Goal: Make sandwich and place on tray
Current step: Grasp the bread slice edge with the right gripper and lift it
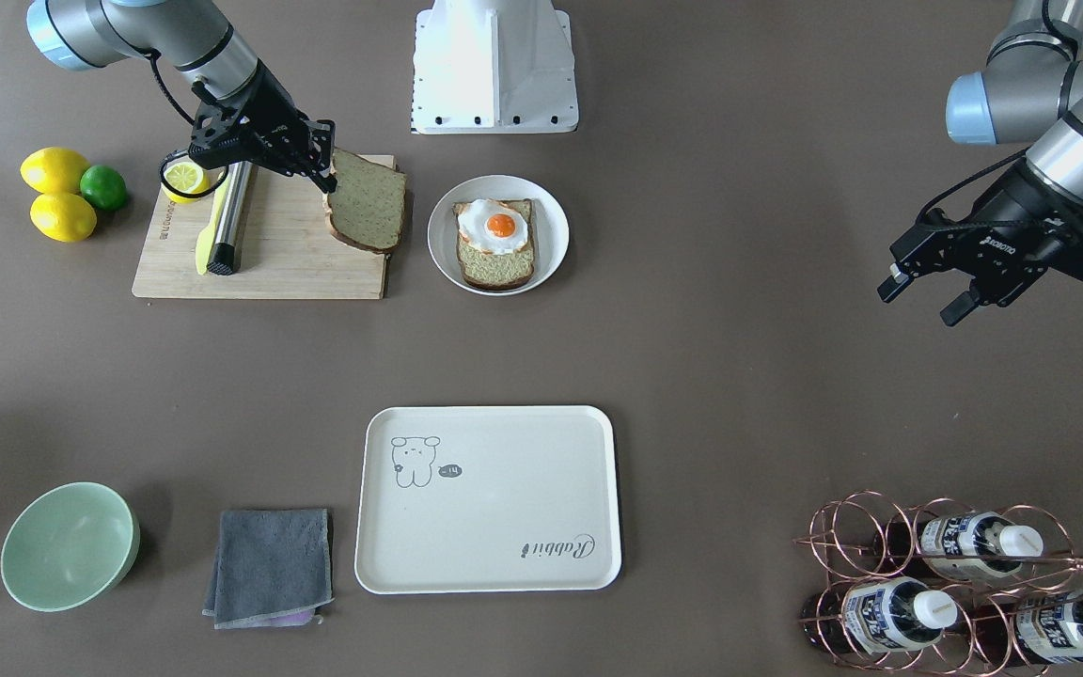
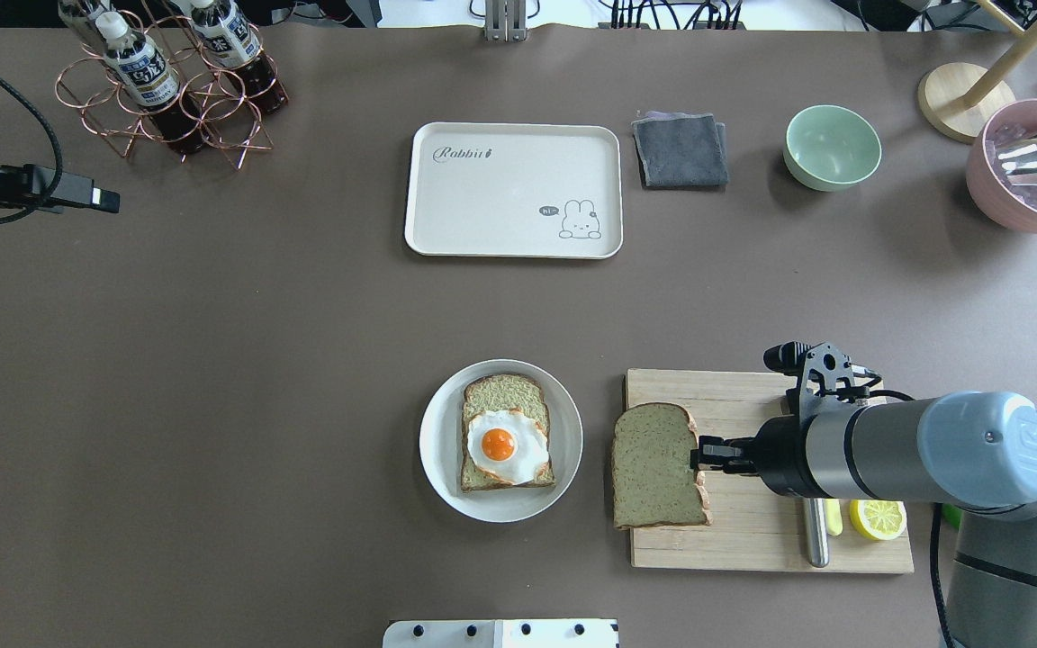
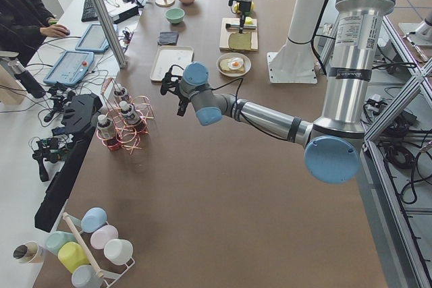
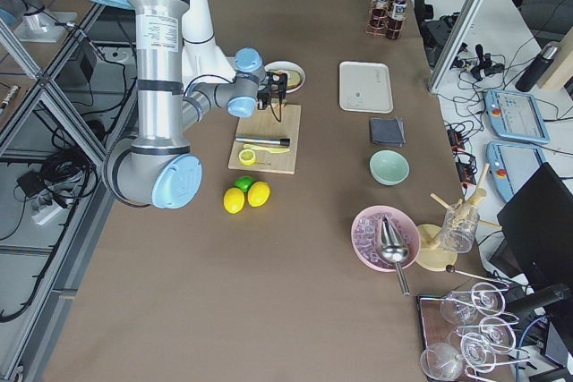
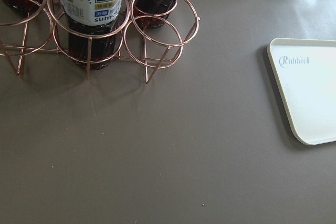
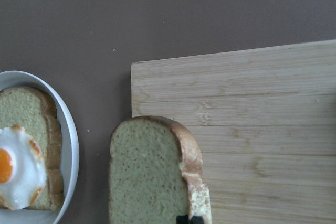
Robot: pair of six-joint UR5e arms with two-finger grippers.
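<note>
One bread slice lies on a round white plate with the fried egg on top. A second bread slice is at the wooden cutting board's edge nearest the plate and overhangs it. My right gripper is shut on that slice's crust edge, as the right wrist view shows. I cannot tell whether the slice is clear of the board. The cream tray lies bare across the table. My left gripper is open and empty, far from the food, above the table.
A yellow knife, a steel muddler and a lemon half lie on the board. Two lemons and a lime sit beside it. A green bowl, a grey cloth and a copper bottle rack flank the tray.
</note>
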